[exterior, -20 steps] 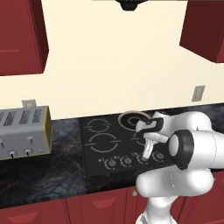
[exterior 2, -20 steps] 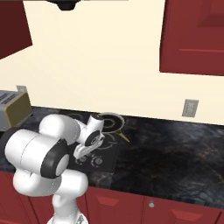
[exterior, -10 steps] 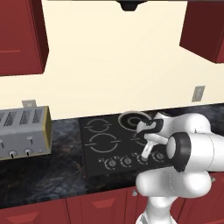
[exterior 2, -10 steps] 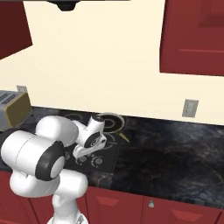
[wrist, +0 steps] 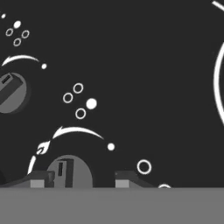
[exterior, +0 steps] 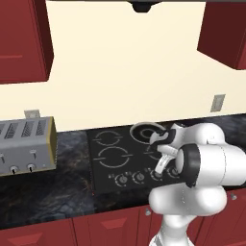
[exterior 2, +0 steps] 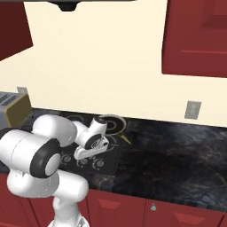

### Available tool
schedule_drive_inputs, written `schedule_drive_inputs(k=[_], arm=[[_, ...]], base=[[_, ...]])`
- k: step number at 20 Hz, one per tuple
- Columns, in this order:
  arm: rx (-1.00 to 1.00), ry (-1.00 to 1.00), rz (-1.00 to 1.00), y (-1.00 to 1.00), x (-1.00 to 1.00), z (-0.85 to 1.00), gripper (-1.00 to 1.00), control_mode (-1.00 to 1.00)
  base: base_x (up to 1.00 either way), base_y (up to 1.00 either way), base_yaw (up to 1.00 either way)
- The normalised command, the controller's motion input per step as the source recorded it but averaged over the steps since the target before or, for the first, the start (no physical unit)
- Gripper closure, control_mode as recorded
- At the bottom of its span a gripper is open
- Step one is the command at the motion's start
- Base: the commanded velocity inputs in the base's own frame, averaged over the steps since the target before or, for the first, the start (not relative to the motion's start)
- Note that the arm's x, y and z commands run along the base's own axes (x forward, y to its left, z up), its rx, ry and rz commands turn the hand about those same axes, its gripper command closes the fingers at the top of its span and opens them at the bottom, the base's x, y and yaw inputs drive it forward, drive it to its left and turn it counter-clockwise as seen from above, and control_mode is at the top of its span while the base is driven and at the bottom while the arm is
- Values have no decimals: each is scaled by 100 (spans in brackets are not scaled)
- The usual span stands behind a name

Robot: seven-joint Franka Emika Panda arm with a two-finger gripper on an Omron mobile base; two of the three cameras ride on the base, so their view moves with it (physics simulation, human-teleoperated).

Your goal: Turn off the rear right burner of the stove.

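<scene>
Stove (exterior: pixel 115 161) set flush in the dark counter (exterior: pixel 67 192), cream wall behind, red cabinets (exterior: pixel 21 43) above. Rear right burner (exterior: pixel 144 130) at the stove's back corner, with a pan on it, pale rim, gold handle; also seen from the right base view (exterior 2: pixel 113 124), just beyond the arm's wrist. Front edge of the stove carries a row of small grey knobs (exterior: pixel 123 179). Gripper (exterior: pixel 160 168) is down low over the right end of that row, arm folded forward from the white base. From the right base view the gripper (exterior 2: pixel 84 153) sits right above the knobs, pointing down at the glass. Hand view: two dark fingertips (wrist: pixel 39 178) rise at the bottom, spread apart, jaws moderately open, with one knob (wrist: pixel 69 171) between them but nearer the left tip; whether either tip touches it I cannot tell. White arc with flame mark curves over that knob. A second knob (wrist: pixel 12 92) lies further up to the left. Toaster (exterior: pixel 26 146) stands on the counter left of the stove, well apart. Wall outlet (exterior: pixel 218 102) at right.
</scene>
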Motion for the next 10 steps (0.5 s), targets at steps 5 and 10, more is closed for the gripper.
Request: schedule_drive_inputs(k=[5,10], arm=[[0,26,-72,16,-36,-26,100,-100],[0,24,-73,16,-25,-26,100,-100]], base=[[0,0,0],[0,0,0]])
